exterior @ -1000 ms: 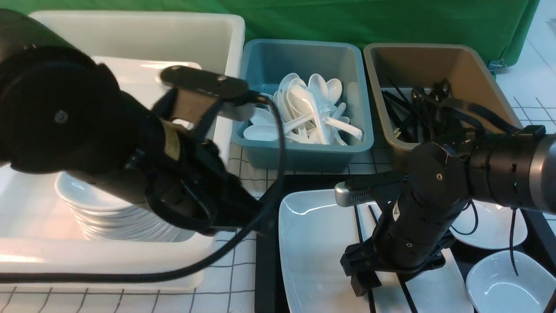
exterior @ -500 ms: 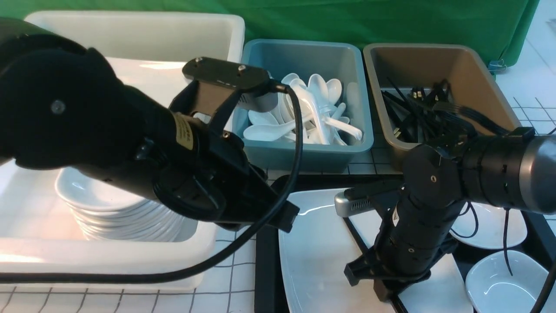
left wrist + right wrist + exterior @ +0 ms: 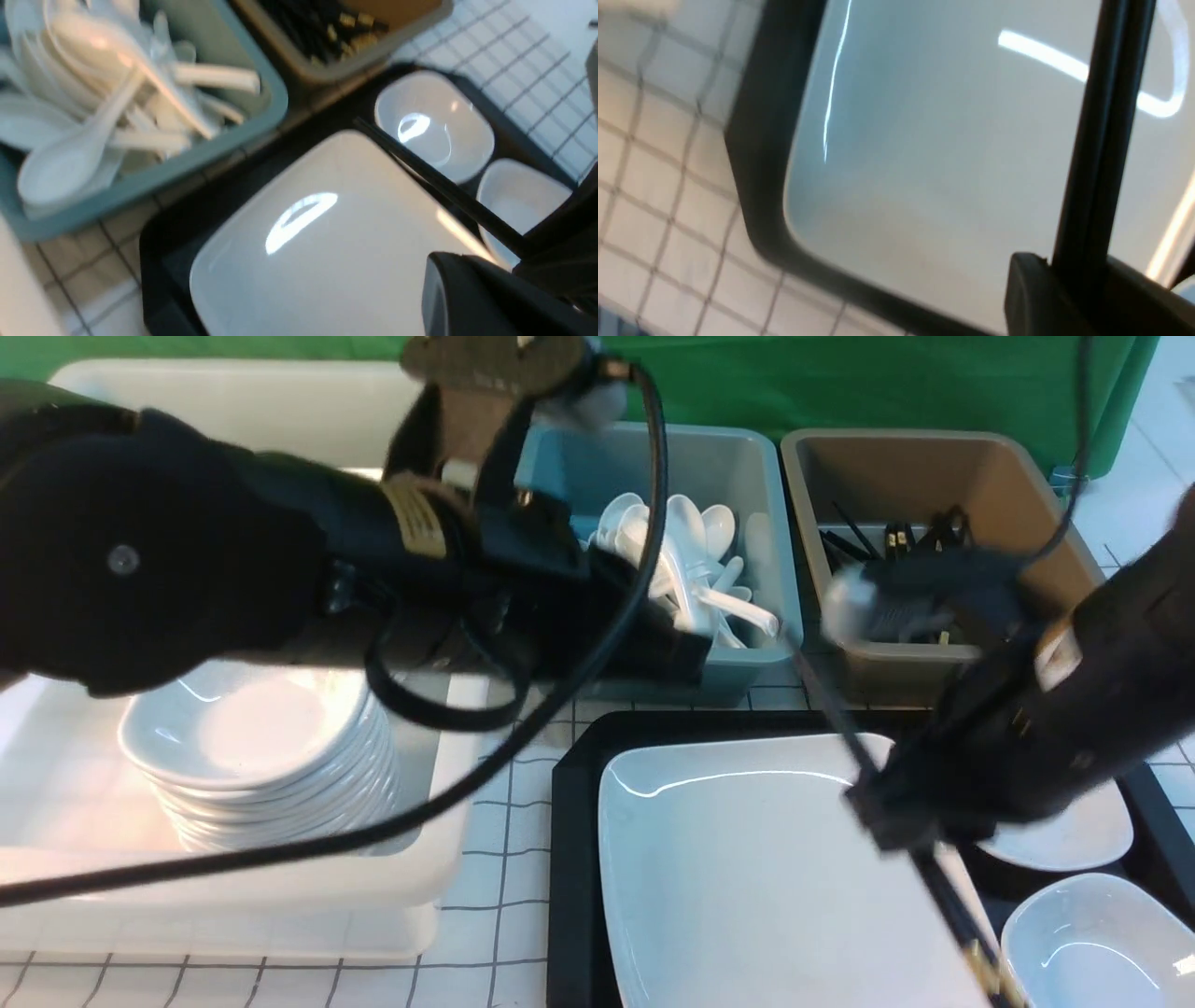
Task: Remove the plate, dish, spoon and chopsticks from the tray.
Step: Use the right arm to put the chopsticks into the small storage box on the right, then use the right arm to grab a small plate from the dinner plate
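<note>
My right gripper (image 3: 901,821) is shut on the black chopsticks (image 3: 831,709) and holds them slanted in the air above the large white plate (image 3: 738,868). In the right wrist view the chopsticks (image 3: 1101,140) rise from the gripper (image 3: 1078,273) over the plate (image 3: 948,140). The plate lies on the black tray (image 3: 571,859). Two small white dishes (image 3: 1064,826) (image 3: 1083,943) sit on the tray's right side. My left gripper (image 3: 686,658) hangs above the teal bin's front edge. One finger (image 3: 467,298) shows in the left wrist view. No spoon shows on the tray.
A teal bin (image 3: 653,672) of white spoons and a brown bin (image 3: 896,658) of black chopsticks stand behind the tray. A white bin (image 3: 280,887) on the left holds a stack of small dishes (image 3: 252,747). A green cloth hangs at the back.
My right gripper has lifted the chopsticks off the plate and swung up to the right. My left arm has risen and moved back toward the teal bin, uncovering the stacked dishes.
</note>
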Controlling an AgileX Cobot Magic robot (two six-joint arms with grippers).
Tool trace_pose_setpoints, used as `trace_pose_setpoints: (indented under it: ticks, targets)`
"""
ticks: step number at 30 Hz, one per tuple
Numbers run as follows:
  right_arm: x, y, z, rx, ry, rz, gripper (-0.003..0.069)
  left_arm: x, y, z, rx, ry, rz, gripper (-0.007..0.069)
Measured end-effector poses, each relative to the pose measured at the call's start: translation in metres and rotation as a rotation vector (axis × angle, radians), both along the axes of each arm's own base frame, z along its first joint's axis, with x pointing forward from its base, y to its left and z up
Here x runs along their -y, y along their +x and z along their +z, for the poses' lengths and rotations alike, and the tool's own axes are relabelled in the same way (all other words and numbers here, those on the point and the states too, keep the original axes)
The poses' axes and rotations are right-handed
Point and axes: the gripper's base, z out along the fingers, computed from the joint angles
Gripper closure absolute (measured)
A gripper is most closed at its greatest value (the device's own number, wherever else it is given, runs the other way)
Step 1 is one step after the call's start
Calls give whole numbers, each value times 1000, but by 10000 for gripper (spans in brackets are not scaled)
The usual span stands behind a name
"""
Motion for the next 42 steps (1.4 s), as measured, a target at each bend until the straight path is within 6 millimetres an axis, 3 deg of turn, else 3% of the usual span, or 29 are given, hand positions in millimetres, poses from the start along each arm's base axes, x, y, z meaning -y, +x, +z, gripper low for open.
trace_pose_setpoints:
  ticks: [6, 11, 13, 14, 15, 20, 23, 27, 29, 32, 34, 35, 37, 38, 39, 40, 41, 42]
  targets:
    - [38, 60, 45, 254, 90, -180, 538, 9, 16, 5, 148, -90, 29, 618]
    - [68, 121, 56, 449, 137, -328, 538, 22, 31, -11, 120, -47, 19, 618]
    - [78, 150, 46, 484, 137, -374, 538, 29, 34, -21, 98, -8, -1, 618]
    - [79, 153, 47, 495, 141, -379, 538, 29, 35, -21, 96, -5, -3, 618]
    - [84, 172, 32, 498, 135, -404, 538, 33, 35, -27, 81, 16, -18, 618]
    - [91, 213, -13, 499, 125, -447, 535, 41, 29, -39, 9, 75, -65, 618]
    - [89, 227, -39, 484, 118, -454, 444, 45, 20, -45, -48, 113, -103, 618]
    - [89, 232, -50, 474, 115, -457, 277, 46, 12, -50, -106, 160, -140, 618]
    - [89, 229, -49, 448, 106, -451, 236, 46, 8, -53, -140, 190, -159, 618]
    - [89, 221, -45, 390, 83, -432, 237, 45, 6, -55, -164, 207, -168, 618]
    - [90, 201, -30, 300, 22, -354, 326, 44, 4, -57, -196, 231, -179, 618]
    - [90, 198, -27, 297, 18, -347, 338, 44, 4, -57, -197, 230, -179, 618]
    - [92, 165, -7, 151, -47, -256, 546, 44, 1, -59, -240, 234, -188, 618]
    - [93, 153, -4, 88, -66, -232, 585, 44, 0, -60, -251, 233, -190, 618]
    - [94, 149, -3, 77, -70, -228, 592, 44, 0, -60, -254, 232, -191, 618]
    - [96, 128, -3, 0, -88, -209, 620, 44, -2, -60, -270, 231, -199, 618]
    - [96, 125, -4, -14, -92, -205, 622, 44, -2, -60, -273, 232, -201, 618]
    - [99, 103, -13, -77, -110, -187, 616, 44, -4, -61, -285, 235, -215, 618]
